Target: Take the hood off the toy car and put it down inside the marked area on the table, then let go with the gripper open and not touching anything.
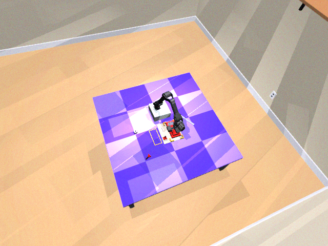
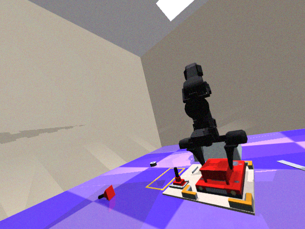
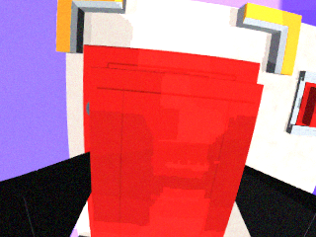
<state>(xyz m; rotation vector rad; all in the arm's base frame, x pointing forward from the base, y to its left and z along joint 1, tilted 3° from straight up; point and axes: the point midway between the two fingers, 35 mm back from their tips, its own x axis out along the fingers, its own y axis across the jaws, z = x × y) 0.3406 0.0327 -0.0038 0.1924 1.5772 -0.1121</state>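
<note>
My gripper is shut on the hood, one black finger on each side. The hood is a red box shape. It stands slightly raised above the front of the red toy car, with its thin legs showing below it in the exterior view. The car sits on a white board. The marked area is a yellow outline on the table beside the board. In the top view the arm hides much of the car.
Orange corner brackets stand around the car. A red fixture with a black peg stands on the board near the outline. A red piece with a black stem, a small wheel and a pale strip lie around.
</note>
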